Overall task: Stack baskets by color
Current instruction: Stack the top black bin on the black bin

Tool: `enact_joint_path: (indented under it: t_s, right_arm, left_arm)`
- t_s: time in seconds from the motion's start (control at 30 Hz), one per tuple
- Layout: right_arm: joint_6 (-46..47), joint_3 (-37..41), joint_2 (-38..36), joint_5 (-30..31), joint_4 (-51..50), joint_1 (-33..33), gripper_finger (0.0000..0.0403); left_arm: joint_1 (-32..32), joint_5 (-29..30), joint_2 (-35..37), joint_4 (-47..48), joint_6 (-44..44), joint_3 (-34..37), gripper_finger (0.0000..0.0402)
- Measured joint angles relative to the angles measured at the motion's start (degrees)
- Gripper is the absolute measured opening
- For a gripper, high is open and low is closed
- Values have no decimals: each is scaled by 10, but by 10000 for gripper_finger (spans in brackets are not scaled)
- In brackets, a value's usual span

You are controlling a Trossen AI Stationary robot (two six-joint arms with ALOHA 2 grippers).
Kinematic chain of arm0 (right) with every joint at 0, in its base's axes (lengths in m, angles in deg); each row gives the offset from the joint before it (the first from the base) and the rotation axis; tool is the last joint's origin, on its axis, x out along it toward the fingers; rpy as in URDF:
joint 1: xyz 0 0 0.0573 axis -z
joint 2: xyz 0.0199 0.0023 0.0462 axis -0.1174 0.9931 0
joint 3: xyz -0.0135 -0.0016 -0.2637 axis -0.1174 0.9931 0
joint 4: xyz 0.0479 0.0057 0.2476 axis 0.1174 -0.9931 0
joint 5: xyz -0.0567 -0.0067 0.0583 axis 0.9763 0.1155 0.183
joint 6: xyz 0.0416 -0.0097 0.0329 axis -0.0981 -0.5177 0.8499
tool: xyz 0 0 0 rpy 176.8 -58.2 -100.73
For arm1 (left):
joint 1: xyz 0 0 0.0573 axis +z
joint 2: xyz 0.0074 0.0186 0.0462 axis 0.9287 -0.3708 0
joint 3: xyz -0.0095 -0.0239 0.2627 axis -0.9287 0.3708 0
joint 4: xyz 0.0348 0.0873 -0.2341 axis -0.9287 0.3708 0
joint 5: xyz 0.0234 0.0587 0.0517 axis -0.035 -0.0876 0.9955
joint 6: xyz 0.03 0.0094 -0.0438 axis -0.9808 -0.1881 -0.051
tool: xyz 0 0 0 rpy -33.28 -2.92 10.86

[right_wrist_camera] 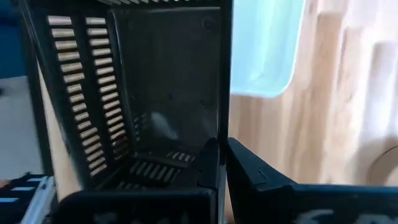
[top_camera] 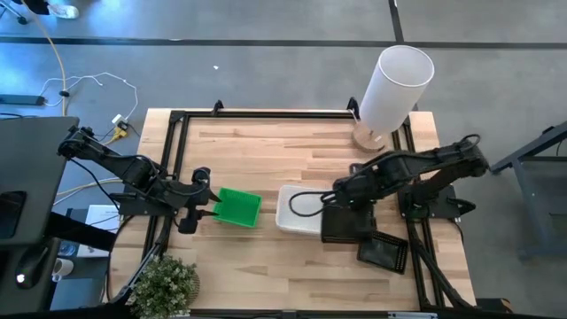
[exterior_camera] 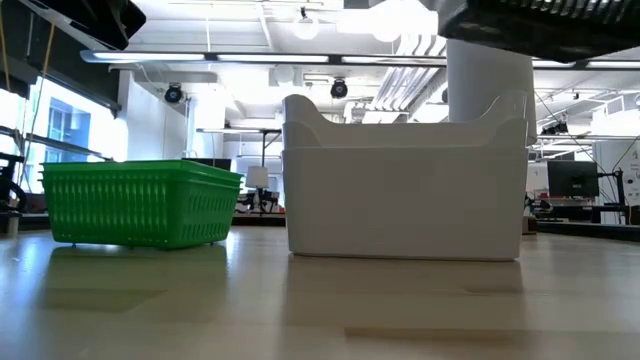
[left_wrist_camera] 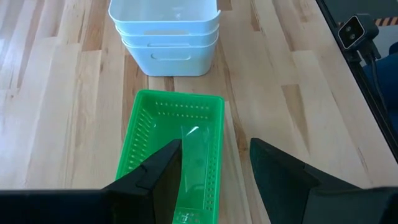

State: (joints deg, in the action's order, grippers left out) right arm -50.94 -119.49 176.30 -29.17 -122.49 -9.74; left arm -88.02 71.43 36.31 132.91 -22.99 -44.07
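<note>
Lighting even and bright from where I sit. Low view: ceiling lights (exterior_camera: 400,20) blow out to white glare above the white baskets (exterior_camera: 405,190), which cast a soft reflection on the table (exterior_camera: 300,300) in front of them. Right wrist view is soft throughout; black basket (right_wrist_camera: 155,93) dim inside, white basket (right_wrist_camera: 267,43) beside it tinted pale blue. Left wrist view crisp; small glint inside the green basket (left_wrist_camera: 186,134).

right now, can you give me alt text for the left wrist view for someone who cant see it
The left pincer hangs open over one long side wall of a bright green basket on a wooden table, both fingers well above it. Just beyond the basket's far end sits a stack of white baskets.
</note>
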Motion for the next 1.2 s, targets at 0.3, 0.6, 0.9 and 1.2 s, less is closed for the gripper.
enact_joint_path:
  t_s: [0.3, 0.6, 0.9, 1.2]
  right_arm:
    - [84, 207, -164, -74, 90, 1, 0]
    - [153, 376, -289, -156, 161, 1, 0]
    - [243, 499, -372, -204, 206, -15, 0]
    - [299, 591, -405, -233, 268, -49, 0]
  left_arm:
    - [0, 1, 0, 0, 15, 0, 177]
    - [0, 2, 0, 0, 21, 0, 177]
    - [0, 16, 0, 0, 36, 0, 177]
    - [0, 17, 0, 0, 36, 0, 177]
